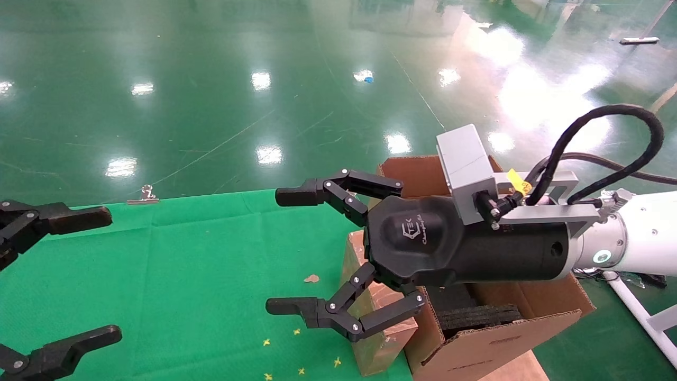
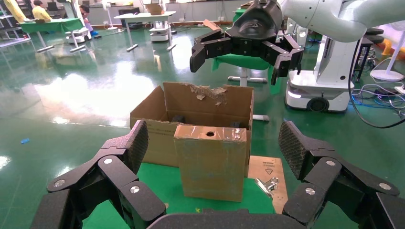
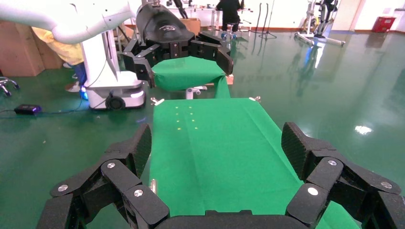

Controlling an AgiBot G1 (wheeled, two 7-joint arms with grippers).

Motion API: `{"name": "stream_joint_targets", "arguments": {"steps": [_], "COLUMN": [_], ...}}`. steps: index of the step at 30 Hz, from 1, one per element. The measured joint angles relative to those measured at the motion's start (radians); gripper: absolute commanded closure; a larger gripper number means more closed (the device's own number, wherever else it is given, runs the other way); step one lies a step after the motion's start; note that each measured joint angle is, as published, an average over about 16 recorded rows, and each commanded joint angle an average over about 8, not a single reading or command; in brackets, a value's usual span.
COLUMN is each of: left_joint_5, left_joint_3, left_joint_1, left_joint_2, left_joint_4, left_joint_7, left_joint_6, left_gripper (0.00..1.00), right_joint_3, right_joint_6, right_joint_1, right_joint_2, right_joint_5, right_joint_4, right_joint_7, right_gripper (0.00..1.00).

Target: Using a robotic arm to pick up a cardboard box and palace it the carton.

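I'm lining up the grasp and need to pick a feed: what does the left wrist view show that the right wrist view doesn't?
Only the left wrist view shows the cardboard box standing upright on the green cloth, the carton just behind it, and the open right gripper above.

Only the right wrist view shows the open left gripper across the table.

Both show green cloth and glossy green floor.

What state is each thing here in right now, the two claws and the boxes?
right gripper: open, empty, above the small box
left gripper: open, empty, at the table's left edge
cardboard box: standing upright on the green table, ungrasped
carton: flaps open, black foam inside
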Motion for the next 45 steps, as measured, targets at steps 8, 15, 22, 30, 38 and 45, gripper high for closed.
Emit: {"name": "stream_joint_targets", "arguments": {"steps": [8,15,22,30,38,45], "left_joint_5": [0.000,0.000,0.000,0.000,0.000,0.000], "left_joint_3": [0.000,0.000,0.000,0.000,0.000,0.000], "left_joint_1": [0.000,0.000,0.000,0.000,0.000,0.000], "left_joint_2": [0.000,0.000,0.000,0.000,0.000,0.000], "left_joint_4": [0.000,0.000,0.000,0.000,0.000,0.000], "left_joint_7": [0.000,0.000,0.000,0.000,0.000,0.000], "left_joint_6": [0.000,0.000,0.000,0.000,0.000,0.000], "left_gripper": [0.00,0.00,0.00,0.00,0.00,0.00], "right_joint_3": [0.000,0.000,0.000,0.000,0.000,0.000], "right_joint_6": [0.000,0.000,0.000,0.000,0.000,0.000], "right_joint_1": [0.000,0.000,0.000,0.000,0.000,0.000], "right_joint_2": [0.000,0.000,0.000,0.000,0.000,0.000], "right_joint_5": [0.000,0.000,0.000,0.000,0.000,0.000], "right_joint_4": [0.000,0.000,0.000,0.000,0.000,0.000], "right_joint_7": [0.000,0.000,0.000,0.000,0.000,0.000], "right_gripper": [0.00,0.00,0.00,0.00,0.00,0.00]}}
